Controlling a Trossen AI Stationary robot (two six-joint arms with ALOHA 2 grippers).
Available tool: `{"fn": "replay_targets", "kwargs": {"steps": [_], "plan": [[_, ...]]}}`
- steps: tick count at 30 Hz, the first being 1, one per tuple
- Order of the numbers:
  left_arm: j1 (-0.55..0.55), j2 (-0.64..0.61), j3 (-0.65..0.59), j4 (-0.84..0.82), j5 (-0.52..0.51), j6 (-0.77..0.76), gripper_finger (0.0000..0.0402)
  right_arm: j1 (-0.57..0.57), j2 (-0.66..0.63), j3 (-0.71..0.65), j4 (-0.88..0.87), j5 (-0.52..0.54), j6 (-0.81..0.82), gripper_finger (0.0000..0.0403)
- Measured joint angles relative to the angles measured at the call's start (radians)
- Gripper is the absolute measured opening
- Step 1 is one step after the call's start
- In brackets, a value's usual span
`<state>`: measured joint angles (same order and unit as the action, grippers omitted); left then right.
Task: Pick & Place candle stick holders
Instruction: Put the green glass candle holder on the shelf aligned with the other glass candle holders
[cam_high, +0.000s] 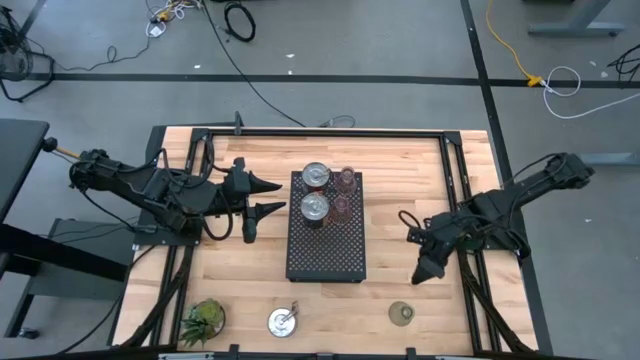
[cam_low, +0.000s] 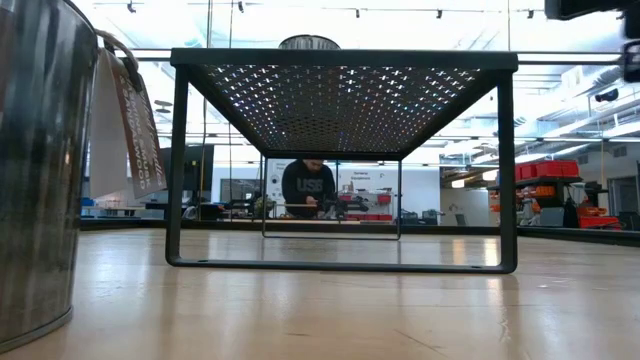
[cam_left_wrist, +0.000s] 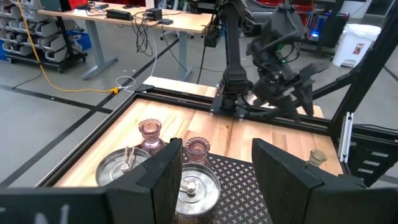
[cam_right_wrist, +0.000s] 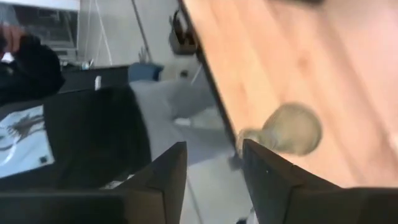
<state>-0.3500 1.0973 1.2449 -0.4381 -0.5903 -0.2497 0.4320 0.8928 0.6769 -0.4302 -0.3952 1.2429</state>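
Note:
A black perforated tray (cam_high: 325, 255) stands mid-table on legs. On its far half rest two silvery lidded canisters and two pink glass candle stick holders. A third silvery canister (cam_high: 284, 321) and an olive-green holder (cam_high: 402, 313) stand on the wood by the near edge. My left gripper (cam_high: 280, 197) hovers open at the tray's left side, level with the silvery pair (cam_left_wrist: 196, 186). My right gripper (cam_high: 423, 275) is open, slanting down toward the olive-green holder (cam_right_wrist: 292, 127), short of it.
A spiky green plant (cam_high: 204, 318) sits at the near left corner. A black frame rail (cam_high: 340, 131) runs round the table's edges. In the low view the near silvery canister (cam_low: 35, 170) fills the left side, and a person (cam_low: 308, 185) stands far behind the tray (cam_low: 340, 60).

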Motion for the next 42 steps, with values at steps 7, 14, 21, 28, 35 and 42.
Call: {"fn": "replay_targets", "kwargs": {"steps": [7, 14, 21, 28, 35, 42], "plan": [[0.000, 0.001, 0.000, 0.000, 0.000, 0.000, 0.0197, 0.099, 0.004, 0.000, 0.014, 0.047, 0.113, 0.0126], [0.000, 0.002, 0.000, 0.000, 0.000, 0.000, 0.0197, 0.252, 0.005, 0.000, 0.068, 0.182, 0.247, 0.0123], [0.000, 0.002, 0.000, 0.000, 0.000, 0.000, 0.0197, 0.407, 0.066, 0.000, 0.060, 0.267, 0.416, 0.0145], [0.000, 0.002, 0.000, 0.000, 0.000, 0.012, 0.0197, 0.463, 0.173, 0.000, 0.133, 0.296, 0.503, 0.0221], [0.000, 0.002, 0.000, 0.000, 0.000, 0.027, 0.0197, 0.462, 0.251, 0.000, 0.144, 0.307, 0.519, 0.0309], [0.000, 0.002, 0.000, -0.001, 0.000, 0.028, 0.0197, 0.441, 0.336, 0.000, 0.139, 0.335, 0.530, 0.0322]]}}
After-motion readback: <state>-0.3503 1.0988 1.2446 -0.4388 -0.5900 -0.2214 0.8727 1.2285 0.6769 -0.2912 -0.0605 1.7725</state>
